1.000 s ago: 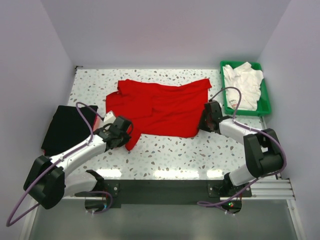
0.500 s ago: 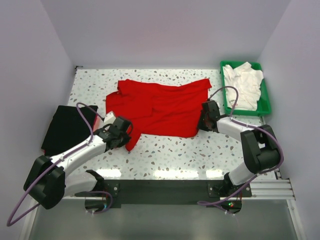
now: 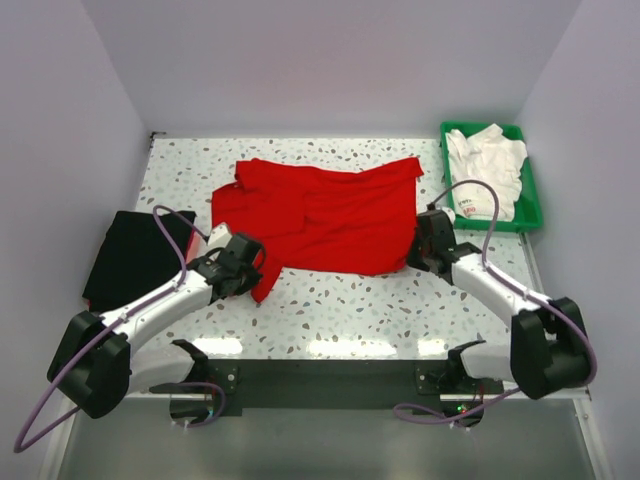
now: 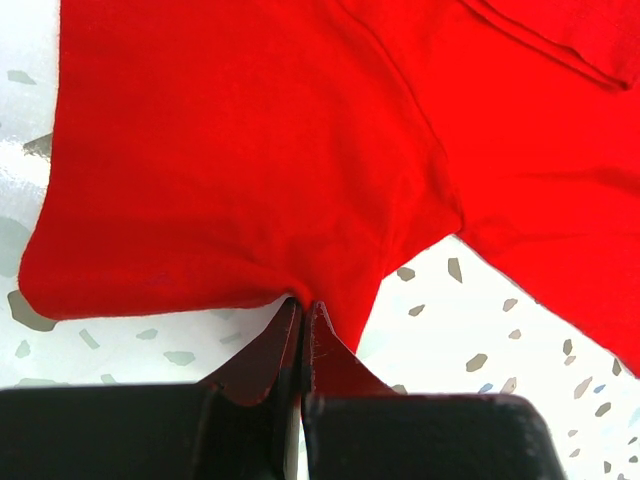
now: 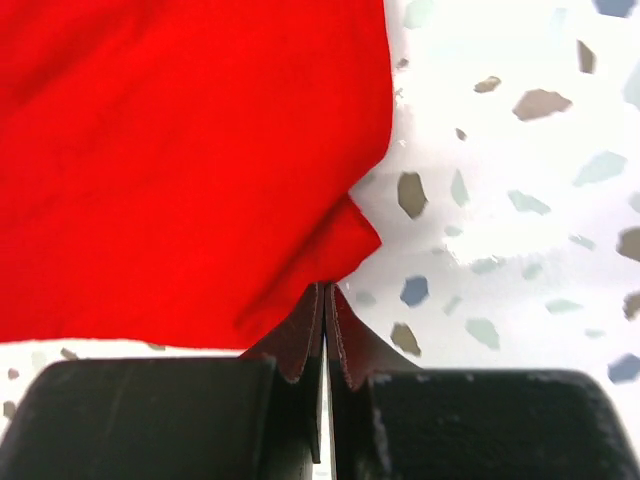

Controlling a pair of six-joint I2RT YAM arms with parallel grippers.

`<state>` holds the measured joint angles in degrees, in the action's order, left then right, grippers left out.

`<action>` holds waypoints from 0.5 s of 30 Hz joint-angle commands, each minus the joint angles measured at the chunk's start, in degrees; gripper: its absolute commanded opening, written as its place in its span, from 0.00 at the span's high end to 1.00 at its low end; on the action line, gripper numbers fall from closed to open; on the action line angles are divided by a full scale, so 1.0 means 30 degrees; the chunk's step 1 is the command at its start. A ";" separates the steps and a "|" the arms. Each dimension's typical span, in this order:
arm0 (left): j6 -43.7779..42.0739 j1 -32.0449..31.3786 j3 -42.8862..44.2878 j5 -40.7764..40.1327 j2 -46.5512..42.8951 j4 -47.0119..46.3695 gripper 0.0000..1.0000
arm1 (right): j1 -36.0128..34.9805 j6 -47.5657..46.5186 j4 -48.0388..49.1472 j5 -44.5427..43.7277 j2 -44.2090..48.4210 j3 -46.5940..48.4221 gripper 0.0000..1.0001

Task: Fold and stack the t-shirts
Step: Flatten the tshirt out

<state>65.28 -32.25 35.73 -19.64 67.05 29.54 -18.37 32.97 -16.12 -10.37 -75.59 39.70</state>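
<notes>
Around the middle of the surface [image 3: 340,310], toward its far edge: pinches the spread red t-shirt [image 3: 320,215] at both near corners, jaws clamped on cloth. Likely still straightening the shirt flat; next needs letting go of both corners.

A robotics lab test cell: plain white walls [image 3: 320,70] box in a speckled table [image 3: 340,300], with 2 cabled robot arms [image 3: 160,305] bolted to a metal rail [image 3: 330,383]
</notes>
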 commanded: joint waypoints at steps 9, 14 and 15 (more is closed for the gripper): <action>-0.0372 0.0174 -0.0717 0.0394 -0.1372 -0.0237 1.00 | -0.0087 0.1695 -0.3591 0.0820 0.7297 -0.2893 0.61; -0.0314 0.0174 -0.0717 0.0160 -0.2306 0.0784 0.89 | -0.0058 0.1608 -0.3768 0.0090 0.7095 -0.2308 0.51; -0.0197 0.0203 -0.0688 -0.0131 -0.2484 0.1020 0.83 | -0.0029 0.1491 -0.3796 -0.0057 0.6773 -0.2133 0.51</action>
<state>64.84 -32.12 33.85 -18.46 62.06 30.35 -18.37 36.93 -26.52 -9.19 -53.30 31.31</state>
